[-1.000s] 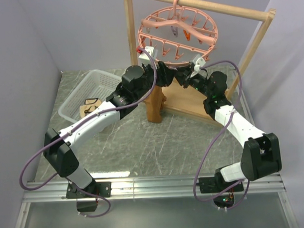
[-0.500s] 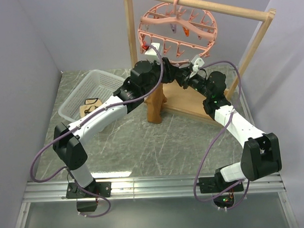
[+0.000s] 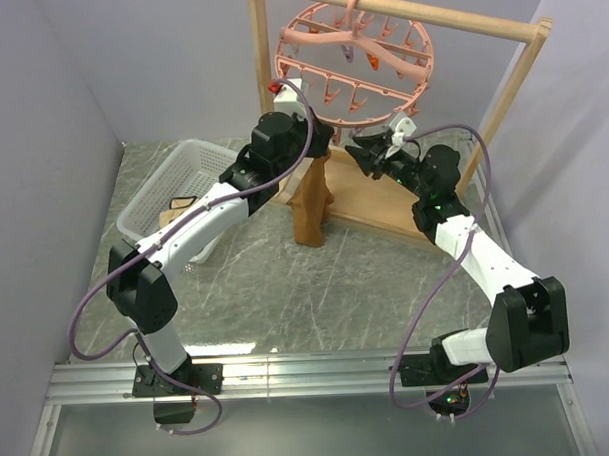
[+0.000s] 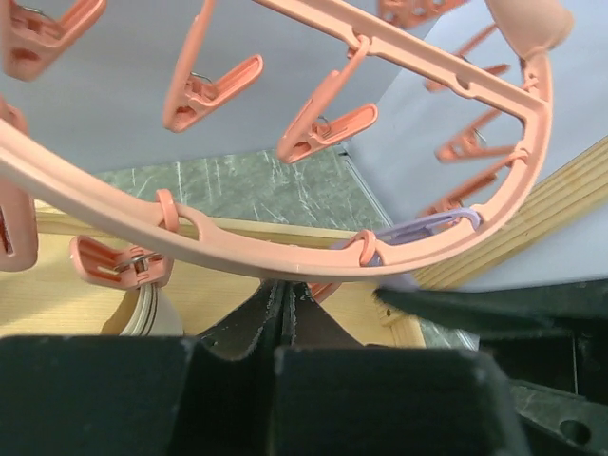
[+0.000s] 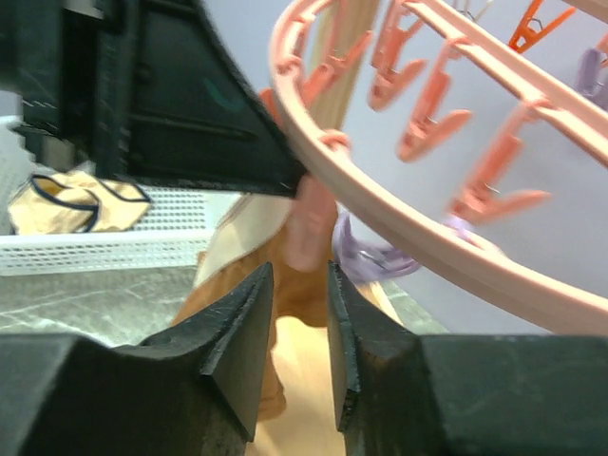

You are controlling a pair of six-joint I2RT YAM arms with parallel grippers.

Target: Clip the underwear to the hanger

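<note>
Marbled tabletop (image 3: 286,279); underwear (image 3: 312,203) hangs beneath the hanger (image 3: 350,41). Wrist views reveal fingers: left gripper (image 4: 285,309) pressed together, right gripper (image 5: 296,304) narrowly parted, empty, its view partly blocked by the left.

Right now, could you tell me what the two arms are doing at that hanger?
Both arms reach to the lower rim of the hanger, which hangs from the wooden rack. The underwear dangles beneath it between them, apparently from a clip. The left gripper is shut beside that clip; the right gripper is open, facing it.
</note>
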